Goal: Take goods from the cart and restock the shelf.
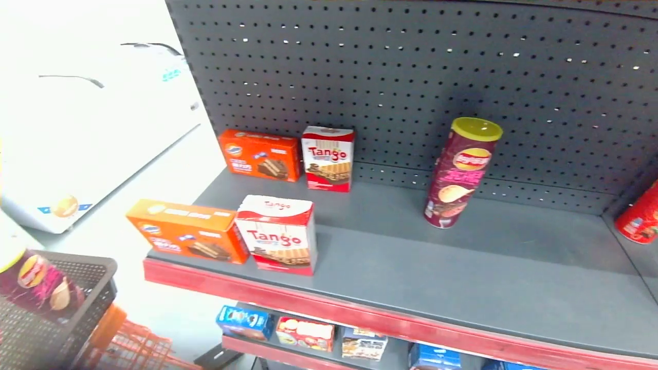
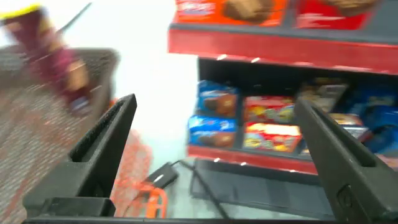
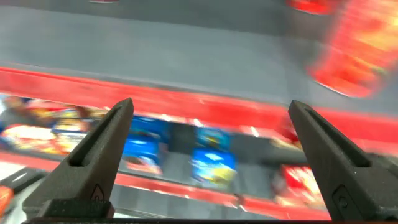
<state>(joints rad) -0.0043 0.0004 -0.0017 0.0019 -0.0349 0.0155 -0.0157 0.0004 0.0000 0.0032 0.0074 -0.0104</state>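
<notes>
The left tool [image 2: 214, 109] gapes empty near the basket [image 1: 87, 308] holding a can [image 1: 38, 282], the right tool [image 3: 211, 107] spreads empty before the shelf [image 1: 411, 267], where a second can [image 1: 460, 172] stands right of four boxes [image 1: 280, 234].

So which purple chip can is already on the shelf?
The upright purple can on the grey shelf; the other purple can leans in the black basket.
</notes>
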